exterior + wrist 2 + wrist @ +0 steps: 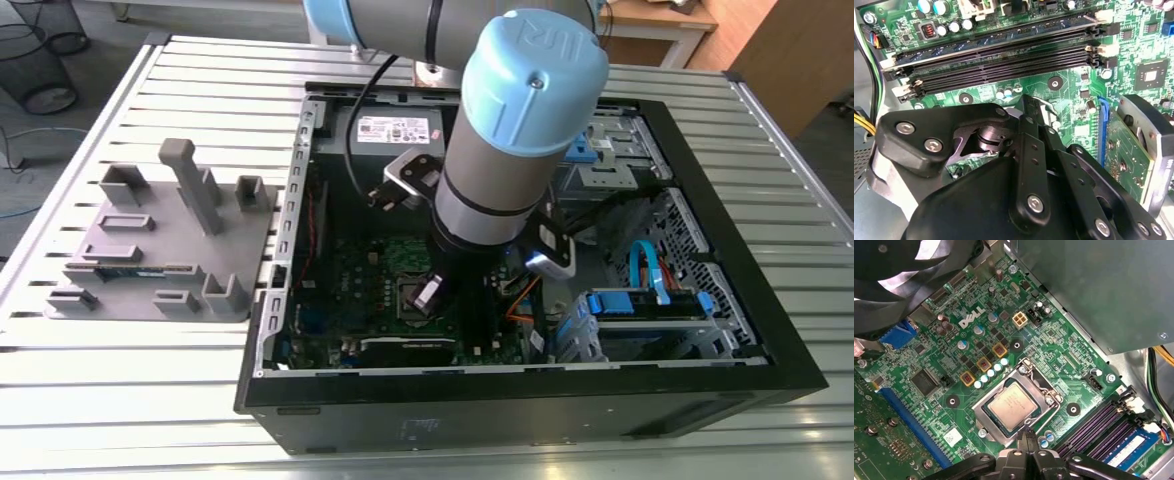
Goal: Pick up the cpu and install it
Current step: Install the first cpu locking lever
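Silvery slatted metal is forming the table, and on it a black computer case is lying open with the arm reaching down into it. In the exterior view the arm's grey sleeve and light-blue cap are covering much of the case's inside, so the parts directly under the claw are hard to make out there. A grey block tray is sitting on the table well apart from the claw, outside the case toward the exterior view's left. Inside, a green board is spreading beneath the claw, and a grey metal box, cut off by the picture's edge, is hiding one corner of it. In the second wrist view the claw's black linkage is blocking about half of the board, while long black memory slots are running across beyond it. A metal-framed socket is lying just beyond the claw's tips. The cpu is sitting flat inside that frame, dull silvery top facing up. The claw is hovering beside the socket's edge with its fingertips pressed together, gripping nothing.
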Controlling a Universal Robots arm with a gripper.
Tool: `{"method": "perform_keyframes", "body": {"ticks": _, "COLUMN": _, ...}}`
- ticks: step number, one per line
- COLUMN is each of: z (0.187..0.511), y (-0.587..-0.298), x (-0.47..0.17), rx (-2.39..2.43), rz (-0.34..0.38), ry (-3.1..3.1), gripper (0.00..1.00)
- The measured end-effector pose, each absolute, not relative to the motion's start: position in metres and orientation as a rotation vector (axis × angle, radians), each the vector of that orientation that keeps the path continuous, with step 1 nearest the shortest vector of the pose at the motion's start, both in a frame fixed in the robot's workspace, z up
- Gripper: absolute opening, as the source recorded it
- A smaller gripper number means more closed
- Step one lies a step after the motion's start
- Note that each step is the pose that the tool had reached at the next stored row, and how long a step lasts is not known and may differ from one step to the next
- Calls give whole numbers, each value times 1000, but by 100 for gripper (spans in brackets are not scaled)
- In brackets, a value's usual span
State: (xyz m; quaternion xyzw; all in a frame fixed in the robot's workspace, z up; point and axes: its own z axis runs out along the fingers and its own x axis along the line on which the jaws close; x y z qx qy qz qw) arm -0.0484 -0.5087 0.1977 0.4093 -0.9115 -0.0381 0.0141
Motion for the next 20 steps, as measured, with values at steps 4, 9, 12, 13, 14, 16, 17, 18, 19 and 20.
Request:
{"method": "perform_keyframes", "body": {"ticks": 4, "z": 195, "y": -509, "x": -48, "rx": 1275, "rz": -118, "ry": -2839, "gripper": 11}}
{"method": "perform_keyframes", "body": {"ticks": 9, "z": 192, "y": -511, "x": -48, "rx": 1275, "rz": -118, "ry": -2839, "gripper": 11}}
{"method": "perform_keyframes", "body": {"ticks": 12, "z": 191, "y": -512, "x": -48, "rx": 1275, "rz": -118, "ry": -2840, "gripper": 11}}
{"method": "perform_keyframes", "body": {"ticks": 13, "z": 191, "y": -512, "x": -48, "rx": 1275, "rz": -118, "ry": -2840, "gripper": 11}}
{"method": "perform_keyframes", "body": {"ticks": 14, "z": 191, "y": -512, "x": -48, "rx": 1276, "rz": -119, "ry": -2840, "gripper": 11}}
{"method": "perform_keyframes", "body": {"ticks": 16, "z": 190, "y": -512, "x": -48, "rx": 1276, "rz": -120, "ry": -2840, "gripper": 11}}
{"method": "perform_keyframes", "body": {"ticks": 17, "z": 190, "y": -513, "x": -48, "rx": 1276, "rz": -121, "ry": -2840, "gripper": 11}}
{"method": "perform_keyframes", "body": {"ticks": 18, "z": 190, "y": -513, "x": -48, "rx": 1276, "rz": -121, "ry": -2841, "gripper": 11}}
{"method": "perform_keyframes", "body": {"ticks": 19, "z": 190, "y": -513, "x": -48, "rx": 1276, "rz": -122, "ry": -2841, "gripper": 11}}
{"method": "perform_keyframes", "body": {"ticks": 20, "z": 190, "y": -513, "x": -48, "rx": 1276, "rz": -123, "ry": -2841, "gripper": 11}}
